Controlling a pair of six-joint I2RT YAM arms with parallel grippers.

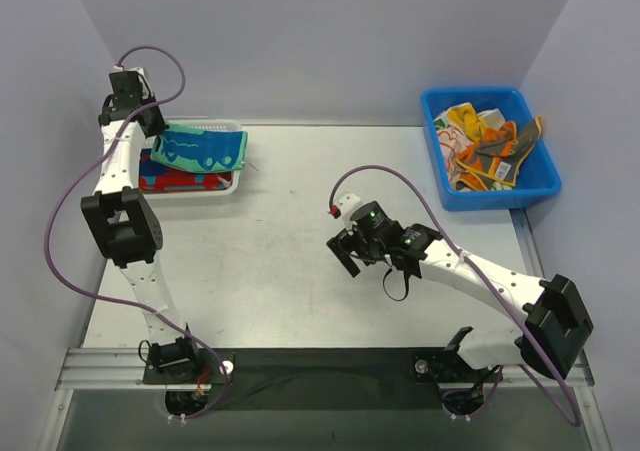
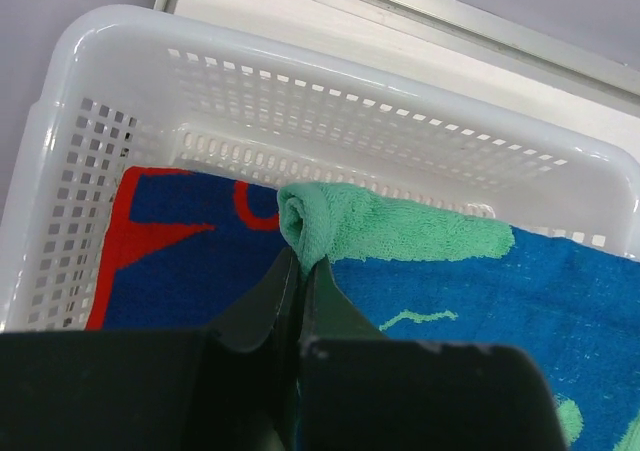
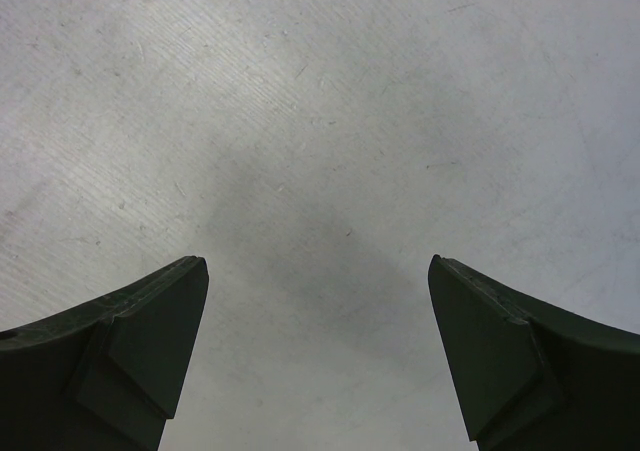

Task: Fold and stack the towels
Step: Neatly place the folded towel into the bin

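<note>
The folded teal terry towel with blue prints [image 2: 420, 233] is in the white plastic mesh basket [image 2: 120, 61] at the far left corner of the grey worktop [image 1: 280, 271], lying on top of a red-and-blue patterned towel [image 2: 170, 261]. The left gripper [image 2: 298, 263] is pinched tight on the teal towel's rolled edge. From that pinch the cloth runs away to the gripper's right, its long axis along the length of the basket, whose back wall stands just beyond the fingertips.

The stack under it looks flat and soft, so letting go here should leave the towel squared on the pile. There is little room past the edge towards the mesh wall, and more along the basket.

The right gripper [image 3: 318, 266] hangs over bare worktop near the middle, jaws spread wide and holding nothing. The crumpled orange, yellow and grey towels [image 1: 485, 146] wait in the blue plastic bin [image 1: 490, 197] at the far right corner, well apart from the basket. The right arm is clearly the nearer one to them, and open worktop lies between for folding.
</note>
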